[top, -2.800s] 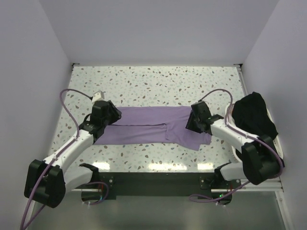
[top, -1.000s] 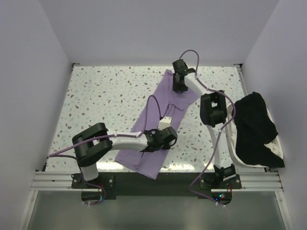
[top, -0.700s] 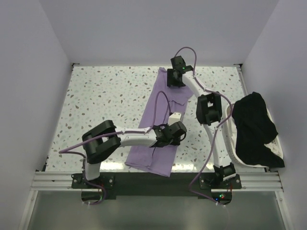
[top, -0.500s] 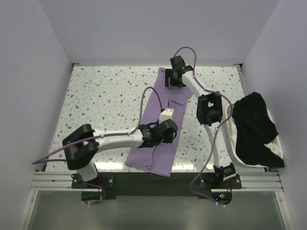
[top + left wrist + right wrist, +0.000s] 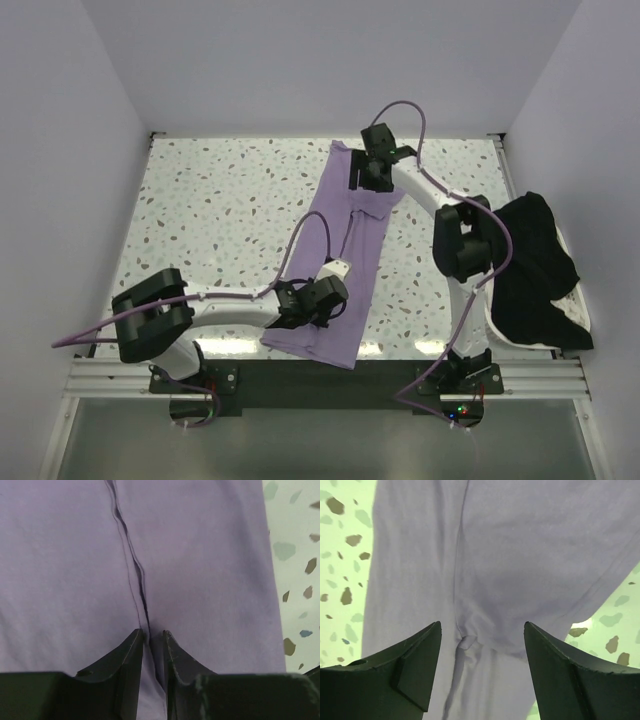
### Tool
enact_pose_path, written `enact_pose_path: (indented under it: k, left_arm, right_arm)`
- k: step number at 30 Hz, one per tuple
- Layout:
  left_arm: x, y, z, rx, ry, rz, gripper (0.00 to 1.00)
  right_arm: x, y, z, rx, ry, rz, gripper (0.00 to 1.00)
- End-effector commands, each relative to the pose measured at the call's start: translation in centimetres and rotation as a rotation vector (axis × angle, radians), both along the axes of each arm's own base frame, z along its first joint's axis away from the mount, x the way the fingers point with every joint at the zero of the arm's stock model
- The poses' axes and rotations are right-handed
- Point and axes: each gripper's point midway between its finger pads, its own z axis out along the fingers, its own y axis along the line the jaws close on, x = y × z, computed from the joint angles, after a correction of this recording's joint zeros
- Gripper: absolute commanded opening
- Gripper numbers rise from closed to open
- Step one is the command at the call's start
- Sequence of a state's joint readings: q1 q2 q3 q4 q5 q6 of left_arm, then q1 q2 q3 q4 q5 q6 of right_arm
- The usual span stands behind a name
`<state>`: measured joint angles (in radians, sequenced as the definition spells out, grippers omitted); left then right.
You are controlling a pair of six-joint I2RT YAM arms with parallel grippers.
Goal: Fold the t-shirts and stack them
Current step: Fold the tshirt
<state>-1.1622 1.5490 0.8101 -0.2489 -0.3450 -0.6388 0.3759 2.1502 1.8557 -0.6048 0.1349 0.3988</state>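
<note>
Left gripper (image 5: 153,632), at 6 o'clock from table centre, is closing over a raised crease of the purple t-shirt (image 5: 360,240). The shirt lies as a long strip from 12 to 6 o'clock. Right gripper (image 5: 482,624), at 12 o'clock, hangs spread wide over the far end, grasping nothing. Judgement: pinch both layers squarely before folding end to end. Black t-shirt (image 5: 530,255) waits at 3 o'clock.

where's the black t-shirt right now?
Top external view, far right edge of the table: the black t-shirt lies heaped just right of the right arm, apart from the purple t-shirt at centre.
</note>
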Motion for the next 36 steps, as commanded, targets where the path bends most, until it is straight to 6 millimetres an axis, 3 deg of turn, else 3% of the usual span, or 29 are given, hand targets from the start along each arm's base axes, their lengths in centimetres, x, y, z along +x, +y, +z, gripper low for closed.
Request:
enact_pose_path:
  k: [1, 7, 10, 11, 13, 15, 16, 17, 18, 22, 25, 27, 29, 30, 32, 33, 34, 36]
  left_arm:
    - [-1.3, -1.7, -0.3, -0.025, 0.003, -0.074, 0.26]
    - [-2.9, -2.8, -2.1, -0.021, 0.057, -0.074, 0.24]
    - [-3.0, -4.0, -2.5, -0.041, 0.083, -0.063, 0.23]
    - [-3.1, -4.4, -2.9, -0.043, 0.092, -0.067, 0.22]
    - [-2.8, -5.7, -2.4, -0.072, 0.092, -0.064, 0.22]
    - [-2.5, -6.9, -2.0, -0.095, 0.091, -0.072, 0.22]
    - [-2.4, -7.2, -2.4, -0.091, 0.095, -0.072, 0.22]
    - [-2.4, -7.5, -2.4, -0.092, 0.097, -0.077, 0.22]
    - [-2.2, -8.1, -2.3, -0.098, 0.096, -0.078, 0.22]
    - [-1.9, -9.2, -1.9, -0.114, 0.098, -0.079, 0.23]
    - [-1.9, -9.2, -1.5, -0.123, 0.096, -0.079, 0.23]
    - [-1.9, -9.2, -1.1, -0.128, 0.091, -0.083, 0.25]
    - [-1.8, -9.4, 0.4, -0.161, 0.075, -0.092, 0.29]
    - [-1.7, -9.6, 1.3, -0.179, 0.066, -0.097, 0.33]
    - [-1.6, -9.9, 4.0, -0.235, 0.033, -0.113, 0.37]
    - [-1.6, -9.7, 4.8, -0.248, 0.021, -0.119, 0.4]
    - [-1.6, -9.6, 6.5, -0.282, -0.001, -0.128, 0.41]
    - [-1.7, -8.4, 7.1, -0.286, -0.013, -0.121, 0.43]
  right_arm:
    - [0.2, 0.8, -1.6, 0.033, 0.002, -0.006, 0.7]
    - [0.7, 1.0, -4.3, 0.003, 0.049, 0.012, 0.69]
    - [1.5, 1.1, -6.0, -0.016, 0.077, 0.028, 0.69]
    - [2.3, 1.4, -5.8, -0.015, 0.063, 0.036, 0.69]
    - [2.6, 1.4, -7.8, -0.04, 0.097, 0.052, 0.69]
    - [3.8, 2.1, -7.3, -0.039, 0.073, 0.074, 0.69]
    - [4.0, 2.0, -8.8, -0.05, 0.094, 0.08, 0.69]
    - [5.0, 2.5, -7.8, -0.042, 0.062, 0.089, 0.7]
    - [5.1, 2.4, -9.1, -0.058, 0.081, 0.1, 0.7]
    - [6.3, 3.0, -8.2, -0.052, 0.047, 0.119, 0.71]
    - [6.5, 3.1, -6.9, -0.045, 0.024, 0.122, 0.72]
    - [6.4, 3.0, -5.0, -0.04, -0.003, 0.127, 0.74]
    - [6.3, 2.9, -3.3, -0.036, -0.021, 0.128, 0.77]
    - [6.3, 3.0, -0.5, -0.024, -0.063, 0.127, 0.79]
    - [6.0, 2.4, 2.4, -0.026, -0.099, 0.116, 0.85]
    - [5.5, 2.1, 5.8, -0.017, -0.146, 0.113, 0.87]
    - [5.0, 1.8, 7.7, -0.013, -0.171, 0.106, 0.88]
    - [3.1, 1.2, 8.8, -0.005, -0.16, 0.097, 0.88]
